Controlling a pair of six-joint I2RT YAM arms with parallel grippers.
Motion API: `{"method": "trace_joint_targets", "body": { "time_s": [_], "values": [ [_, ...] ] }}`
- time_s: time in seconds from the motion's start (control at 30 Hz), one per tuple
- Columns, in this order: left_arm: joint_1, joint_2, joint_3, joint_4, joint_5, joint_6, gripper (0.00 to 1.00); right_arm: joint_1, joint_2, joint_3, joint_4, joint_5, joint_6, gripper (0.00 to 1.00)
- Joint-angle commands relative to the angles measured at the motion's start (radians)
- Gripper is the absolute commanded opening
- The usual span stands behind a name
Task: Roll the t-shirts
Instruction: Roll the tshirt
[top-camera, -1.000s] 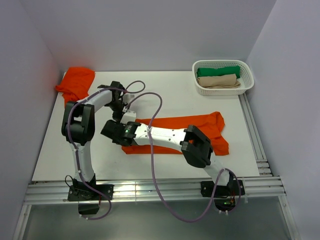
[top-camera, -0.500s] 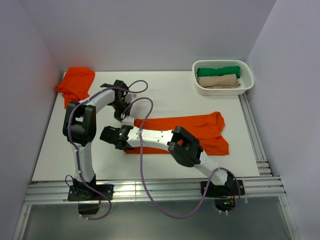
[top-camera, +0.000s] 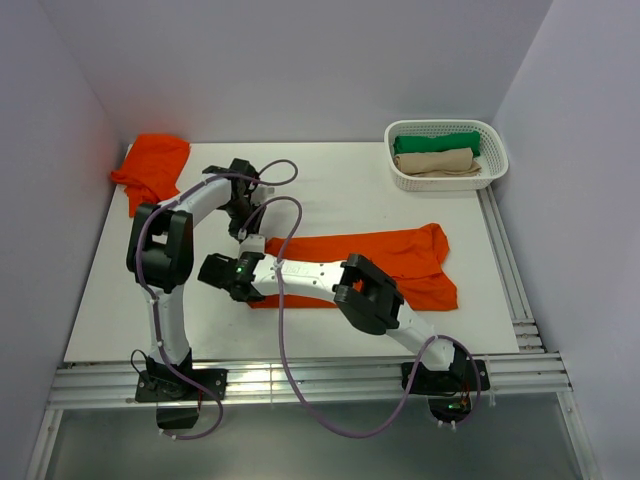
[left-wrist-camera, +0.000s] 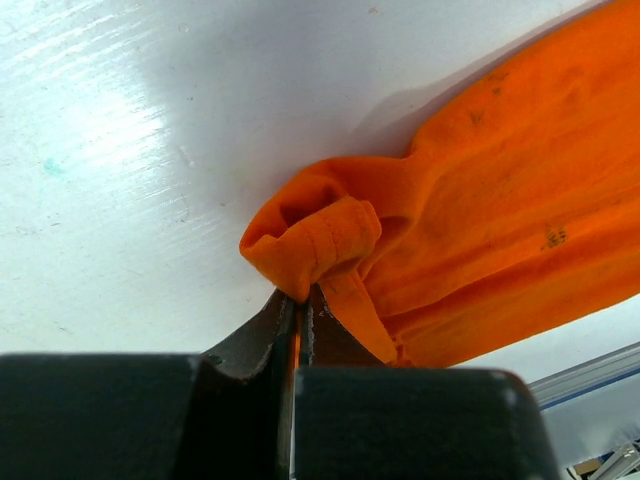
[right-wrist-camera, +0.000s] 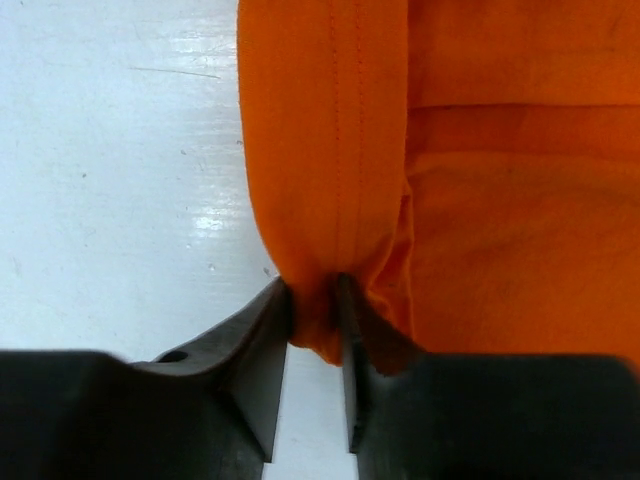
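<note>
1. A folded orange t-shirt (top-camera: 400, 262) lay flat as a long band across the middle of the table (top-camera: 330, 180), its left end under both wrists.
2. A second orange t-shirt (top-camera: 152, 165) sat bunched in the far left corner, well apart from the work.
3. The white basket (top-camera: 447, 154) at far right held a green and a beige bundle; not involved.
4. The left gripper (left-wrist-camera: 299, 312) had its jaws pressed together on a small curl of the hem at the far left corner of the band, as the left wrist view showed.
5. The right gripper (right-wrist-camera: 314, 300) had its jaws drawn in around the doubled hem at the near left corner; cloth filled the gap, so it was clamped on the shirt.
6. Judgement: the step in hand was starting the roll from the left end.
7. To do it well, both corners should lift and turn over together toward the right, keeping the edge straight across the band.
8. Keep the first turn tight and low to the table; a loose core will likely sag.
9. Risk: the left pinch looked shallow and may slip.
</note>
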Motion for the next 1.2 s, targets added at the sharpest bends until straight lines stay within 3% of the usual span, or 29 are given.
{"method": "trace_joint_targets", "body": {
  "time_s": [0.0,0.07,0.2,0.37,0.47,0.6,0.77,0.93,1.03,1.17],
  "values": [
    [-0.007,-0.027,0.042,-0.007,-0.014,-0.020,0.01,0.013,0.022,-0.011,0.019,-0.041,0.015,0.27],
    [-0.007,-0.029,0.044,-0.003,-0.019,-0.020,0.03,0.013,0.002,-0.043,0.056,-0.052,0.022,0.18],
    [-0.007,-0.026,0.056,0.001,-0.036,-0.021,0.07,0.007,-0.135,-0.272,0.256,-0.087,0.048,0.09],
    [-0.007,-0.024,0.076,0.007,-0.062,-0.023,0.08,-0.022,-0.287,-0.544,0.663,-0.159,0.074,0.04],
    [-0.009,-0.029,0.088,0.005,-0.062,-0.018,0.18,-0.040,-0.337,-0.641,0.803,-0.198,0.107,0.04],
    [-0.007,-0.049,0.105,0.010,-0.054,-0.008,0.42,-0.056,-0.380,-0.756,0.951,-0.228,0.161,0.02],
    [-0.004,-0.089,0.133,-0.010,-0.030,0.014,0.59,-0.082,-0.418,-0.946,1.229,-0.279,0.271,0.01],
    [0.033,-0.119,0.140,-0.050,0.056,0.081,0.59,-0.113,-0.430,-1.057,1.419,-0.305,0.353,0.01],
    [0.062,-0.141,0.096,-0.050,0.098,0.123,0.53,-0.128,-0.424,-1.112,1.522,-0.329,0.380,0.00],
    [0.089,-0.188,-0.028,-0.013,0.104,0.160,0.52,-0.139,-0.406,-1.163,1.611,-0.346,0.431,0.00]
  ]
}}
